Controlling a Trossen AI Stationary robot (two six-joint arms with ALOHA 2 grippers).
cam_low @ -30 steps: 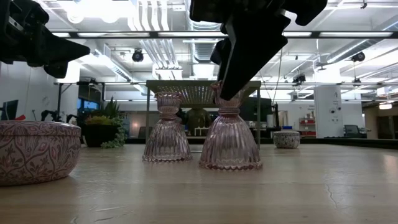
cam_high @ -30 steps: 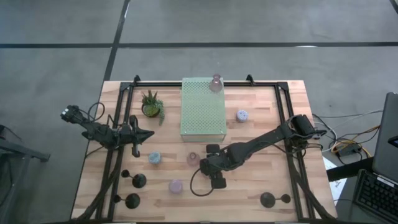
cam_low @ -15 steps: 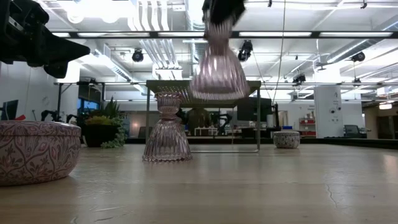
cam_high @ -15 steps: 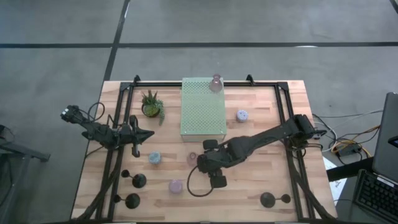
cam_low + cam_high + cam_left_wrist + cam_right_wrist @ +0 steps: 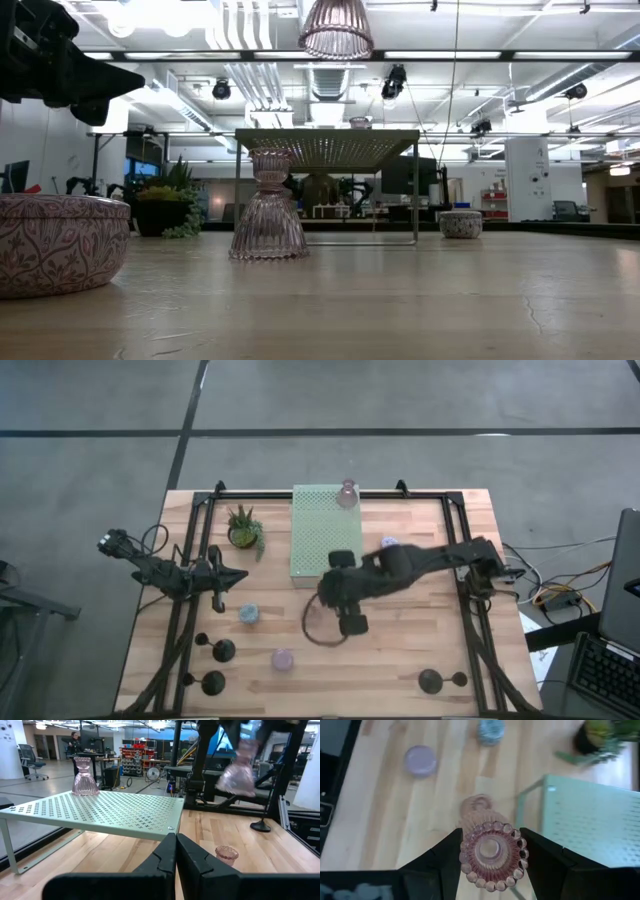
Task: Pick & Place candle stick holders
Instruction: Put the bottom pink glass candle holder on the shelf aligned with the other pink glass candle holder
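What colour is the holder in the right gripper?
Translucent pink ribbed glass holder, clearest in the right wrist view.

Low view chops the lifted pink candle holder (image 5: 336, 27) at the top edge, so only its ribbed skirt shows and whatever's gripping it is out of shot. In the left wrist view that same holder is just a pink blur. From above, the right arm (image 5: 400, 568) covers it completely.
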